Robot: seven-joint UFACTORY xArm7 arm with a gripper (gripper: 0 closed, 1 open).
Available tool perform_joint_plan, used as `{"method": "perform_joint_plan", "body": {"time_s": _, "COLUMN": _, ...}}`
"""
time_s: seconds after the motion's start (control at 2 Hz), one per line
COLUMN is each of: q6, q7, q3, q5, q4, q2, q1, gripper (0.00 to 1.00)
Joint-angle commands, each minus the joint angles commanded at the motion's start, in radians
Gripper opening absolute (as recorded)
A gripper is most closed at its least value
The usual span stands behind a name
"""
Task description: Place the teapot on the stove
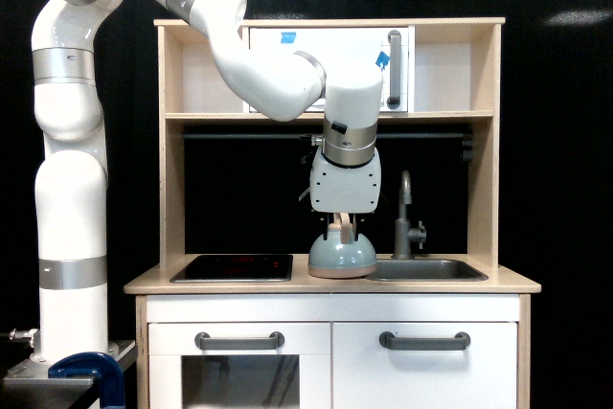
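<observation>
The pale blue-grey teapot (pixel 342 259) stands on the light wood counter, between the stove and the sink. Its tan loop handle points straight up. My gripper (pixel 344 229) comes down from directly above, and its dark fingers are open on both sides of that handle. The teapot's base still rests on the counter. The stove (pixel 234 266), a flat black panel with faint red markings, lies to the exterior view's left of the teapot with nothing on it.
A grey sink basin (pixel 428 270) and a grey faucet (pixel 406 217) sit just to the exterior view's right of the teapot. A shelf (pixel 330 117) with a dark rail runs close above my wrist. The side walls of the play kitchen (pixel 172 189) enclose the counter.
</observation>
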State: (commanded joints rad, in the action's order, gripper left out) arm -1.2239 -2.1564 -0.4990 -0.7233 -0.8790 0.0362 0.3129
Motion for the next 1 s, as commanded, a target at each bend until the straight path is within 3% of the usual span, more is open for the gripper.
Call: {"method": "perform_joint_plan", "body": {"time_s": 1.0, "q6": 0.042, "q7": 0.082, "q3": 0.084, "q5": -0.007, "q4": -0.009, "q2": 0.023, "q1": 0.026, "gripper": 1.0}}
